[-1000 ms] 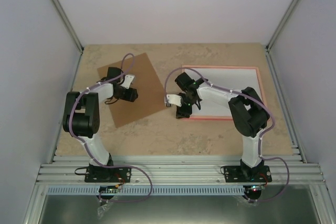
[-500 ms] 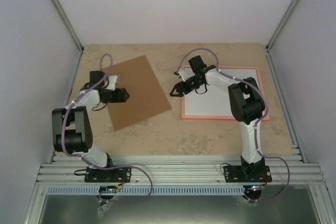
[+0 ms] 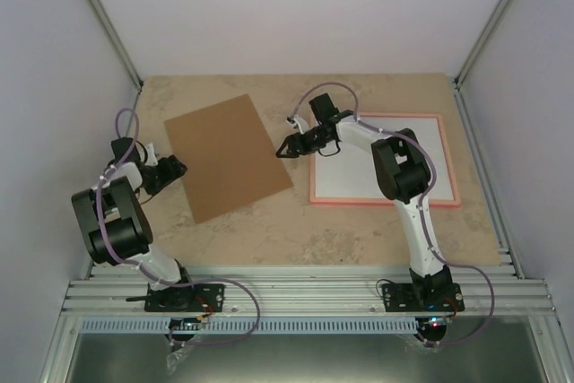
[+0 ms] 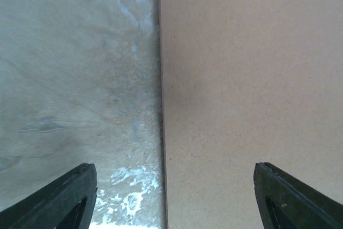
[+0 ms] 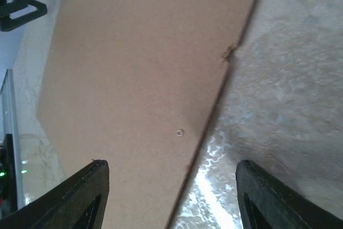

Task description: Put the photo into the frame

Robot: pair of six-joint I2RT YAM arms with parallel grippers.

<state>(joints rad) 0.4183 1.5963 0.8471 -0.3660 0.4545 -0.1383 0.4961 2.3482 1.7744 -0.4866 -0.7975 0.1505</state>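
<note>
The pink frame [image 3: 359, 203] lies flat on the worktop [image 3: 359, 248], just behind the right claw [image 3: 285, 150], which points away from it. A white sheet [image 3: 421, 159] fills the frame; from here I cannot tell whether that is the photo's plain back, and no sunset print shows anywhere.

The right claw hangs spread over the near-right edge of a brown board [image 3: 229, 154], pinching nothing. In the right wrist view the board [image 5: 134, 79] passes under the claw [image 5: 171, 186], with a small chip on its edge and a tiny ring mark on its face.

Across the board, the left claw [image 3: 177, 167] is low at the opposite edge, its fingers wide apart and holding nothing. In its own camera that edge of the board [image 4: 252, 79] runs straight up between the spread claw [image 4: 174, 197], with bare worktop on the other side.
</note>
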